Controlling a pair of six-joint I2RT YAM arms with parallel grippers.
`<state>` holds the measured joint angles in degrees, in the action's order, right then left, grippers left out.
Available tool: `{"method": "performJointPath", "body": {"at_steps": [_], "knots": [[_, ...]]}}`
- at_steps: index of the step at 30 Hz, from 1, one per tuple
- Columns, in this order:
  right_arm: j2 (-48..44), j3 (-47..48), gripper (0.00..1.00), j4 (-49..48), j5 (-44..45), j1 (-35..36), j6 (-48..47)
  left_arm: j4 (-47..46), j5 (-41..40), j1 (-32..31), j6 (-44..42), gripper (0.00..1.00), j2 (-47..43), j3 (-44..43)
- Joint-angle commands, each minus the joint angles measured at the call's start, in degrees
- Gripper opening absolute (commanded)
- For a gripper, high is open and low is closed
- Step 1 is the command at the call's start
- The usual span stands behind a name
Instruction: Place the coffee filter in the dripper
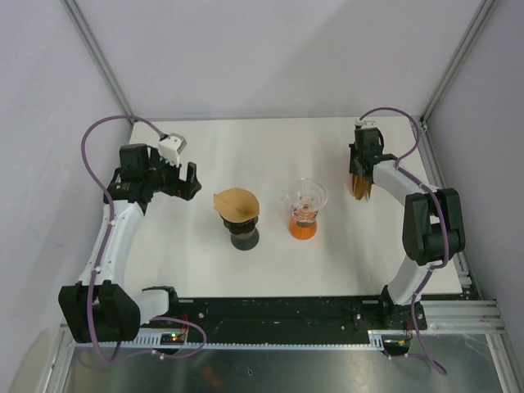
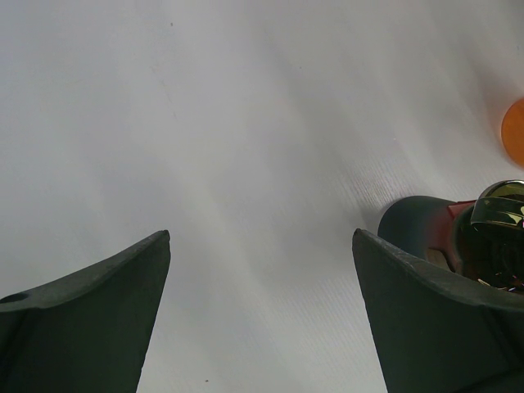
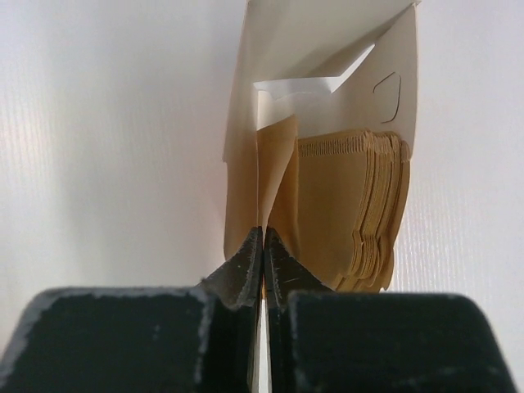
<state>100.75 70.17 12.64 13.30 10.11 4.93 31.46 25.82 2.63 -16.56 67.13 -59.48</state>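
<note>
1. Right gripper is closed flat on a thin sheet at the edge of the pack, at the far right of the table. Left gripper is wide open with nothing in it, hanging over bare table left of the drippers.
2. Filters: a brown stack standing in the pack's cream sleeve. A loose filter sits opened on top of the dark dripper. Glass dripper on its orange base looks empty.
3. Handling, my read: it's paper, so near weightless, floppy and quick to crease. Sheets nest and cling, so one pinch may drag out two, or the whole pack.
4. Where to grip: take one filter by its top rim or seam with a light squeeze. The other arm may need to pin the pack down. The glass dripper looks light and fragile, so a nudge could tip it.
5. Can't tell what the closed jaws actually hold: one filter, several, or the sleeve wall. The right wrist view only shows a brown sheet and the cream wall both running into the tips.
6. In the top view the pack is small and mostly behind the right gripper.
7. In the left wrist view the dark dripper is cut off behind a finger and the orange base is clipped at the frame edge.
8. Can't tell which dripper is the target.
</note>
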Motion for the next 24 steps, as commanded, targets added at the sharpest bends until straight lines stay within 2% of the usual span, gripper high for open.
{"method": "performJointPath", "body": {"at_steps": [1, 9, 16, 19, 24], "knots": [[-3.5, 0.1, 0.00, -0.9, 1.3, 0.3, 1.4, 0.1, 1.1, -0.1, -0.6, 0.97, -1.0, -2.2], [-14.3, 0.1, 0.00, 6.6, 3.1, 2.1, 3.3, 0.4, 1.0, -0.1, -1.4, 0.98, -2.4, -2.3], [-26.1, 0.1, 0.00, 10.9, 5.4, 6.4, 4.8, 1.7, 2.5, -0.4, -2.2, 0.99, -5.2, -3.9], [-32.7, 0.1, 0.00, 11.8, 6.2, 8.5, 6.8, 3.3, 2.6, -2.6, -3.1, 0.99, -6.5, -5.5], [-42.7, 0.1, 0.00, 11.5, 10.2, 17.7, 10.6, 6.1, -1.6, -10.3, -4.8, 0.99, -9.3, -8.8]]}}
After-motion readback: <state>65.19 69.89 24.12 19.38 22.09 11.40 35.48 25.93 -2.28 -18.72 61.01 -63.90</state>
